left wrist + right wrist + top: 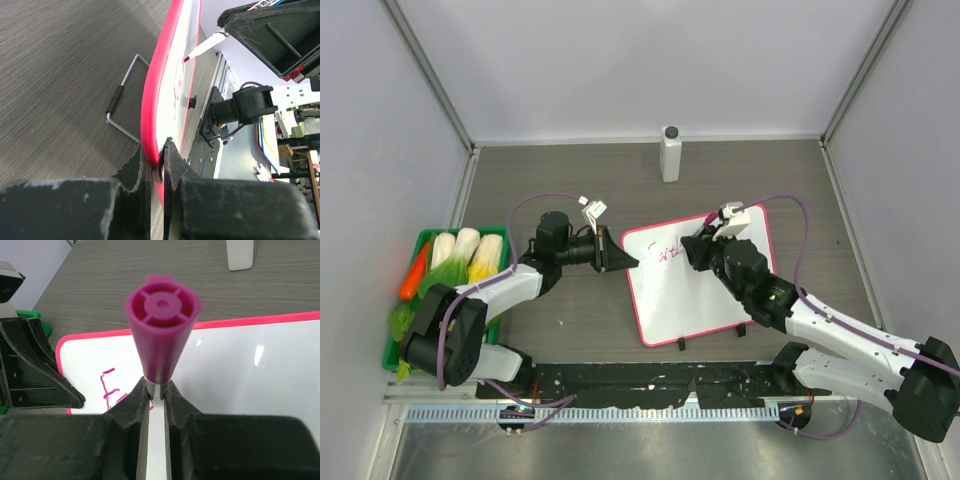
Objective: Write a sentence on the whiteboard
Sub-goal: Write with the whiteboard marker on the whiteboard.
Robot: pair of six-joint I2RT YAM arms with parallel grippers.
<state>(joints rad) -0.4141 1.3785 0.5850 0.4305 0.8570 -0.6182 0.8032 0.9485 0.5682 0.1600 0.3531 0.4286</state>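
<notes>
**Two-arm writing posture.** The whiteboard [705,290] stands propped up on the worktop [570,190] between the arms, turned at a slant, with its clip feet toward the bases. The left fingers [131,170] are pressed together on the pink-red frame [152,100] at the board's left edge, a hold judged to steady the board against the push of the pen. The right fingers [132,405] pinch the barrel of a magenta marker [161,330], held near-upright with its tip toward the board's upper left. There the sentence [107,387] amounts as yet to a few pink strokes. The nib appears to meet the surface, though the left wrist view does not settle it. A wire stand [122,95] shows beside the frame. Most of the white field is bare, so the writing is judged barely begun
</notes>
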